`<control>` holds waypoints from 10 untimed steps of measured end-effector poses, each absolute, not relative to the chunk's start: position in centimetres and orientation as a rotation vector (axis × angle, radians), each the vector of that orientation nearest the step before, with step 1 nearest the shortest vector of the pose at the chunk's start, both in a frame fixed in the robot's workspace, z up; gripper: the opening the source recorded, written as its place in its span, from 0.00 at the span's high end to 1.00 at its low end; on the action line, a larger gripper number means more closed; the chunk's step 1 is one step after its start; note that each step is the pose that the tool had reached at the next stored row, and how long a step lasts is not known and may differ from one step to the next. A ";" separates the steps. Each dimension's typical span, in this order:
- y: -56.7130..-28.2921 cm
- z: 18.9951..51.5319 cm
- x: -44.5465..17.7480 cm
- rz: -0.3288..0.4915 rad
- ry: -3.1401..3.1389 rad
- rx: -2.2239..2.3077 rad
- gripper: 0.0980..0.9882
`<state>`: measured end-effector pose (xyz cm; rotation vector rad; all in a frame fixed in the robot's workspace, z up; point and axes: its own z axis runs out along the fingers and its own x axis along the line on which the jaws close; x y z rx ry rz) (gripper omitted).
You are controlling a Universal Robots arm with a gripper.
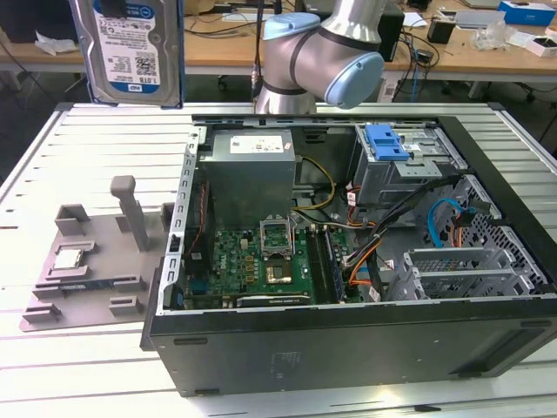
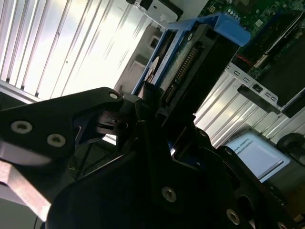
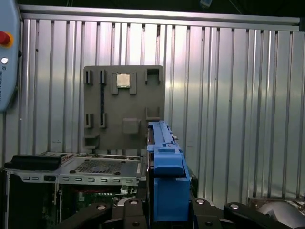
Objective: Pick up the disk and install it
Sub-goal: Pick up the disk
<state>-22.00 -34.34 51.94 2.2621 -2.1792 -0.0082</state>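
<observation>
**Ribbed metal table, disk held aloft**

Ribbed aluminium table carrying an open computer case and, toward the exterior view's left, a grey fixture tray with a small silver chip seated in it. High at that view's upper left, off the table and apart from the case: the disk, upright, label toward the camera, blue carrier frame along its edges. Seen edge-on in the first wrist view, pinched by the black gripper, jaws pressed against both sides of the carrier. Inside the case, atop the drive bay, a bare blue bracket. Behind, the arm and cluttered desks.
</observation>
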 end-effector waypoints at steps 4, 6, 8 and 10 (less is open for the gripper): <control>-34.3 51.9 -19.2 -0.010 -2.178 2.261 0.70; -34.3 51.9 -17.6 -0.011 -2.178 2.261 0.70; -34.3 51.9 -16.3 -0.012 -2.178 2.261 0.70; -34.3 51.9 -15.1 -0.012 -2.178 2.260 0.70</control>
